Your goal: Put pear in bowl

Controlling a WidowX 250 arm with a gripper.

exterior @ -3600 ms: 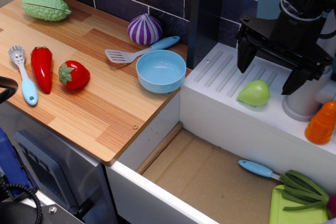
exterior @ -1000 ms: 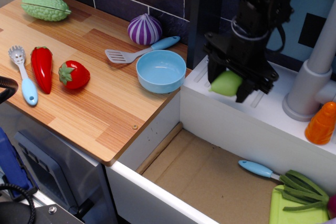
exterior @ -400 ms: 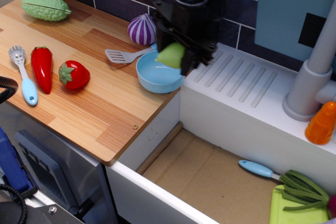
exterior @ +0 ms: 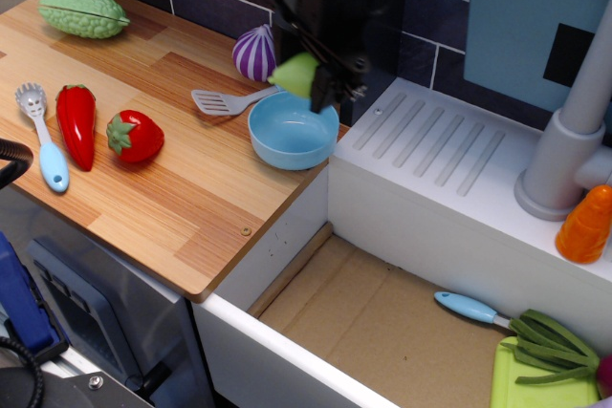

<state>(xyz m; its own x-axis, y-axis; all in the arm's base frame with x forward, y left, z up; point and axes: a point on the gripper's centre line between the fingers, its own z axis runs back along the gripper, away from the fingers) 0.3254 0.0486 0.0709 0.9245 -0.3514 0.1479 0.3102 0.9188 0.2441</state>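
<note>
The sink (exterior: pixel 382 332) nearest the camera holds one blue-handled tool (exterior: pixel 470 309) and a green leafy piece (exterior: pixel 550 346). On the wooden counter (exterior: pixel 172 198) the one blue bowl (exterior: pixel 293 131) has nothing in it. One pepper (exterior: pixel 76 123), one strawberry (exterior: pixel 135 136), one spatula (exterior: pixel 253 93) and one onion (exterior: pixel 254 53) lie around. My gripper (exterior: pixel 311 78) hangs from above, clenched on the pear (exterior: pixel 295 75), just over the bowl's far rim.
</note>
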